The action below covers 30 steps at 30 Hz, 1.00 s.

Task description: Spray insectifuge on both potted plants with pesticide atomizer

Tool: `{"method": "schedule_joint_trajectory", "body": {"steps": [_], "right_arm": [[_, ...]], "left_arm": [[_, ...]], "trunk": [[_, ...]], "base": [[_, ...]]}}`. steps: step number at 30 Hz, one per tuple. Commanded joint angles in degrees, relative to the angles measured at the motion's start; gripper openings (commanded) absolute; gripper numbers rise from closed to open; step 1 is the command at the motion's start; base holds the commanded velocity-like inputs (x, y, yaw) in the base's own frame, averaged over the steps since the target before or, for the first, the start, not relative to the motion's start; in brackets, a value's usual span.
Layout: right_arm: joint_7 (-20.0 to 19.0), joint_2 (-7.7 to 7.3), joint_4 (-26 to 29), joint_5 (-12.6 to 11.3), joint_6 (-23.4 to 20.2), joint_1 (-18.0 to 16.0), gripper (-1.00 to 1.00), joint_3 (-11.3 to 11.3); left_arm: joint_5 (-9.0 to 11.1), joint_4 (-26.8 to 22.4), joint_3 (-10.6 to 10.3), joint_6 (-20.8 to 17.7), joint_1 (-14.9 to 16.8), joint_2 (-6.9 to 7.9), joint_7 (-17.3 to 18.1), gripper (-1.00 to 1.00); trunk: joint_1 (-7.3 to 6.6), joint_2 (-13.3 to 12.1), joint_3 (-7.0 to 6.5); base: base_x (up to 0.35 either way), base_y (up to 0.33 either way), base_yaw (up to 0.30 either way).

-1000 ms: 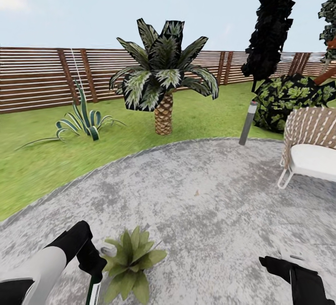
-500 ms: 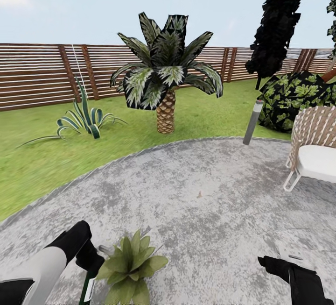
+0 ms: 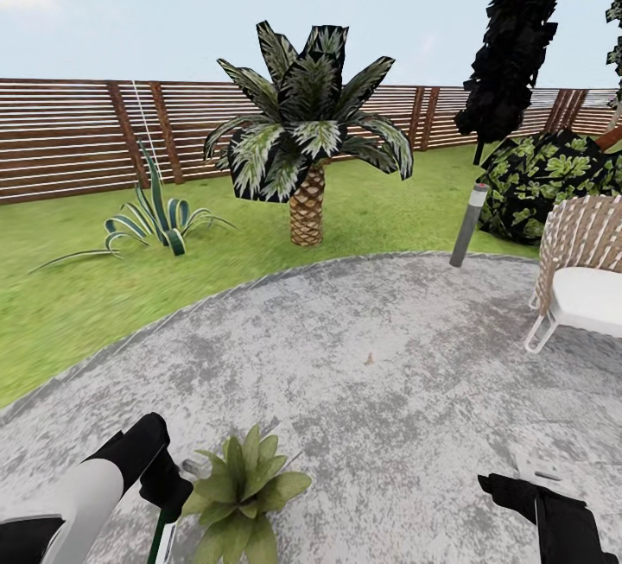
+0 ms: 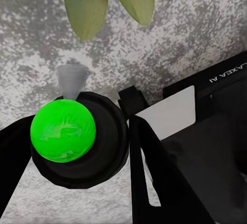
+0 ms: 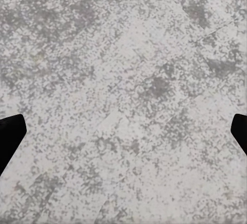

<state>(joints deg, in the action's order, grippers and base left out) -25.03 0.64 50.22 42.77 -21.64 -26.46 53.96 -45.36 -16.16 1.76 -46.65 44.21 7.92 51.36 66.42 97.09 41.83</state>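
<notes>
Pesticide atomizer, a small bottle with dark head and green dot, sits pinched in the left gripper just beside the light-green potted rosette on grey paving. Spraying step; next, trigger over leaves. Right gripper spread, idle.

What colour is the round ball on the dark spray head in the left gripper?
Bright green ball, clearest in the left wrist view.
</notes>
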Motion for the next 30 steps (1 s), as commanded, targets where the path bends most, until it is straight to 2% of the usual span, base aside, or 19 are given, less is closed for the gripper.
{"method": "schedule_joint_trajectory", "body": {"steps": [1, 7, 22, 30], "right_arm": [[-0.5, 0.07, 0.1, 0.6, -0.1, -0.1, 1.0, 0.3], [-0.5, 0.07, 0.1, 0.6, -0.1, -0.1, 1.0, 0.3], [-0.5, 0.07, 0.1, 0.6, -0.1, -0.1, 1.0, 0.3], [-0.4, 0.07, 0.1, 0.6, -0.1, -0.1, 1.0, 0.3]], "left_arm": [[-0.4, -0.1, 0.2, -0.3, 0.0, -0.01, 0.4, -1.0], [-0.4, -0.1, 0.2, -0.3, 0.1, -0.01, 0.4, -1.0], [-0.4, -0.1, 0.2, -0.3, 0.0, -0.1, 0.4, -1.0], [-0.4, -0.4, 0.2, -0.2, 0.0, -0.16, 0.4, -1.0]], "trunk": [[0.0, 0.0, 0.06], [0.0, 0.0, 0.07], [0.0, 0.0, 1.3], [0.0, 0.0, 1.48]], "base": [[0.0, 0.0, 0.0], [0.0, 0.002, 0.0], [0.0, 0.288, 0.0], [0.0, 0.071, 0.0]]}}
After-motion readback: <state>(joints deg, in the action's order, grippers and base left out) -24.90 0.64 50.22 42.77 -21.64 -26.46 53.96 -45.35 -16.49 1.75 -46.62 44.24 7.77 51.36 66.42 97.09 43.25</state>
